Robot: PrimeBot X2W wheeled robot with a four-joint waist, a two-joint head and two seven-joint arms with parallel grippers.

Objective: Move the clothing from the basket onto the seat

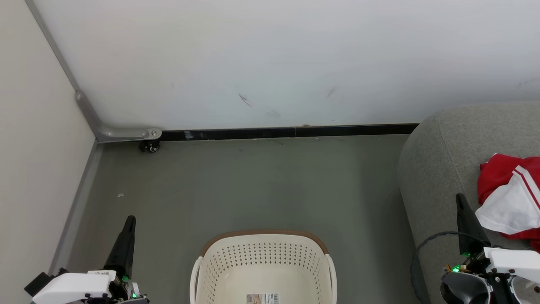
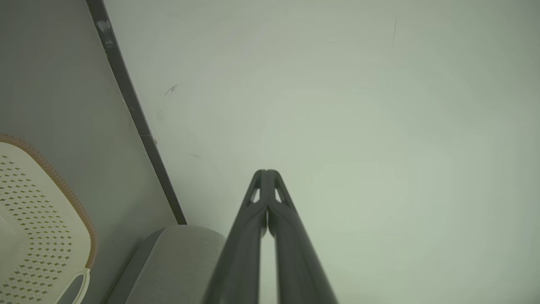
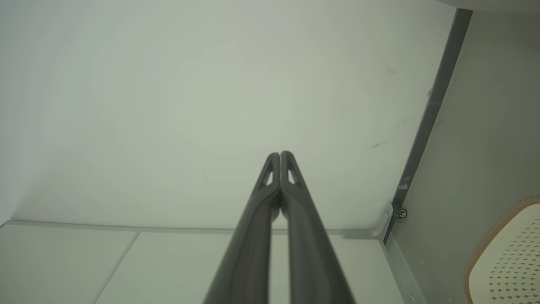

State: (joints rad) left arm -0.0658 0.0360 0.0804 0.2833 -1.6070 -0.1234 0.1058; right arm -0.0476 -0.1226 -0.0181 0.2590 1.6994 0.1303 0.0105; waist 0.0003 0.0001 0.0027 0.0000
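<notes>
Lower left: left tool (image 1: 130,219), long dark fingers pressed together, holding nothing. Lower right: right tool (image 1: 459,197) likewise closed and bare, tip over the large rounded grey fabric seat (image 1: 438,169). Oval cream perforated plastic basket (image 1: 265,234), brown rim, stands on the grey floor (image 1: 253,181) between them. Bright red-and-white sportswear clothing (image 1: 502,179) lies crumpled on the seat, just beside the right tool.
</notes>
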